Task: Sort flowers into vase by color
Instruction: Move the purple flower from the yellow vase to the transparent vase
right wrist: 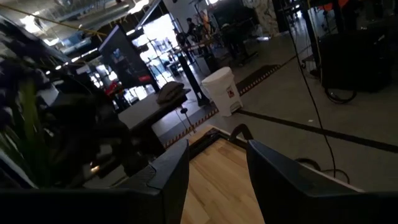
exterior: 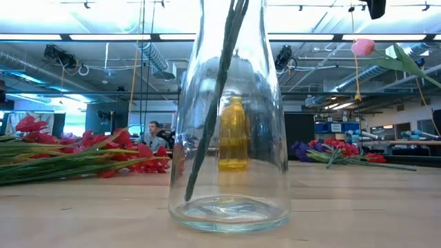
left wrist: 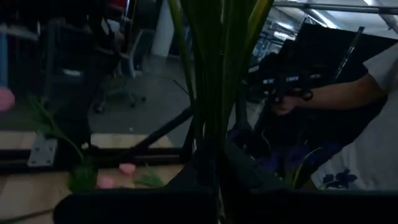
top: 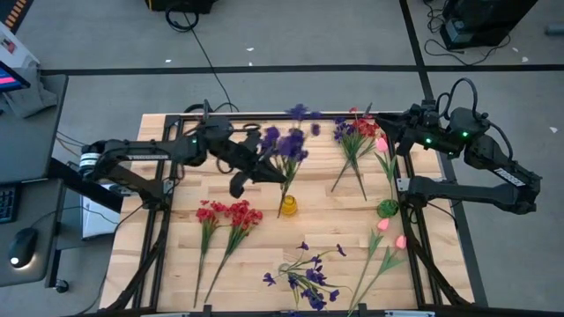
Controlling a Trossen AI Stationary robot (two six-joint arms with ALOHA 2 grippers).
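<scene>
**Now: purple sprig in left gripper, stems still in the air**

Currently the purple flowers (top: 284,143) sit clamped in the left gripper (top: 257,164), blooms just past its fingertips, above mid-table; their stems (exterior: 215,96) hang in the air by the yellow vase; the jaws are fully closed on the stems, seen up close in the left wrist view (left wrist: 214,93). Right gripper (top: 394,130) is at the far right edge, jaws part-open; a pink tulip (top: 382,143) lies just beside it, held or not I cannot tell. On the table: red flowers (top: 227,214) front-left; a mixed red and purple bunch (top: 354,132) far right; a purple sprig in the clear vase near the front; pink buds (top: 392,233) front-right; yellow vase (top: 287,207) centre; green vase (top: 388,209) right.
</scene>
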